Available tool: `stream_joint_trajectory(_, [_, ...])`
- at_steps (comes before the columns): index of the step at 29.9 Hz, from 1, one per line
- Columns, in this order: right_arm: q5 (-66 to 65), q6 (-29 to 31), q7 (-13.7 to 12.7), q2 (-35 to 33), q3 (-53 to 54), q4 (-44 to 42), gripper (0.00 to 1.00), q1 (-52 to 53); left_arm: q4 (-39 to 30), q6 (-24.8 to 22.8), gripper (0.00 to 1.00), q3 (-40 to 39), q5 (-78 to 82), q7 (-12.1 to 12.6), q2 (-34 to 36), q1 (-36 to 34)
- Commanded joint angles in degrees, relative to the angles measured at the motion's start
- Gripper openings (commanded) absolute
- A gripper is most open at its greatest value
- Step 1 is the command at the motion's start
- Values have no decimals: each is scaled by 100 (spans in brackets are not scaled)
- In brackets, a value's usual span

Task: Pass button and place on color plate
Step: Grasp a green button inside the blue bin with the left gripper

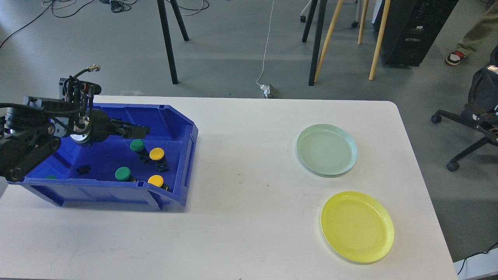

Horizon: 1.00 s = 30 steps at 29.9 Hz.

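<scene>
A blue bin point(188, 149) at the table's left holds two green buttons point(137, 145) point(123, 173) and two yellow buttons point(156, 154) point(156, 180). A sliver of another green button point(50, 177) shows at the bin's near left wall. My left gripper point(142, 132) reaches into the bin from the left, just above and behind the upper green button, touching none. Its fingers look slightly apart and empty. A pale green plate point(327, 149) and a yellow plate point(357, 226) lie on the table's right, both empty. My right gripper is out of view.
A small black part point(83, 169) lies on the bin floor. The white table point(249, 217) ends at the right just past the plates. Stand legs, cables and an office chair point(480, 116) stand on the floor beyond.
</scene>
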Motion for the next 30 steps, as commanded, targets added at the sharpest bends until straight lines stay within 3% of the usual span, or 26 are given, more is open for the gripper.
stream_joint_trajectory(1, [-7, -38, 0, 0, -8, 13, 100, 0, 377, 43, 100, 7, 0, -18, -271, 46])
stream_joint_trajectory(11, [-7, -47, -5, 0, -17, 13, 100, 0, 1381, 491, 100, 719, -97, -264, -728, 63])
stream_joint_trajectory(30, [-121, -135, -5, 61, -26, 13, 100, 9, 1425, 456, 94, 771, -123, -396, -729, 107])
